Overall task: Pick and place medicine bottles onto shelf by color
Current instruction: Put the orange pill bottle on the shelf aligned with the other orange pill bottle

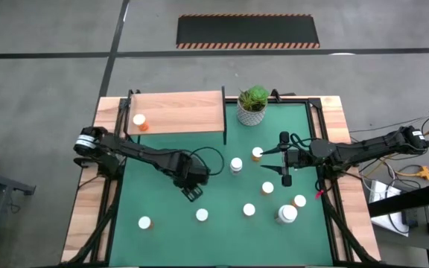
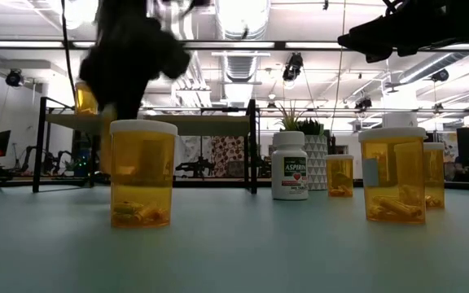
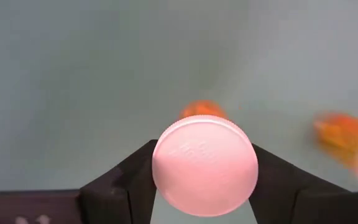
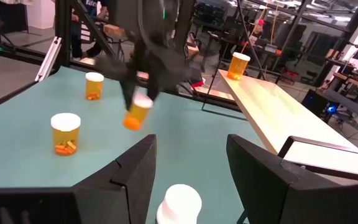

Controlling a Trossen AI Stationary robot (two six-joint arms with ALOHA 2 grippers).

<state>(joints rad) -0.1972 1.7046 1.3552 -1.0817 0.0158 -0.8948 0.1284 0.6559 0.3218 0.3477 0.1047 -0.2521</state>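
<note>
My left gripper hangs over the green mat's left middle, pointing down and shut on an orange medicine bottle with a white cap. In the high view the gripper hides that bottle. One orange bottle stands on the wooden shelf at the far left. Several more bottles stand upright on the mat, among them one and another near my right gripper. That gripper is held level above the mat at the right, open, with nothing between its fingers. My left gripper pinches the bottle's white cap by its rim between the two fingers, one on each side. The fingers come from above and point down. The bottle hangs below them, lifted clear of the mat and tilted, its orange body downward.
A potted plant stands at the far edge beside the shelf's right end. A wider white-capped bottle and smaller ones stand along the near side. A white aspirin bottle stands mid-mat.
</note>
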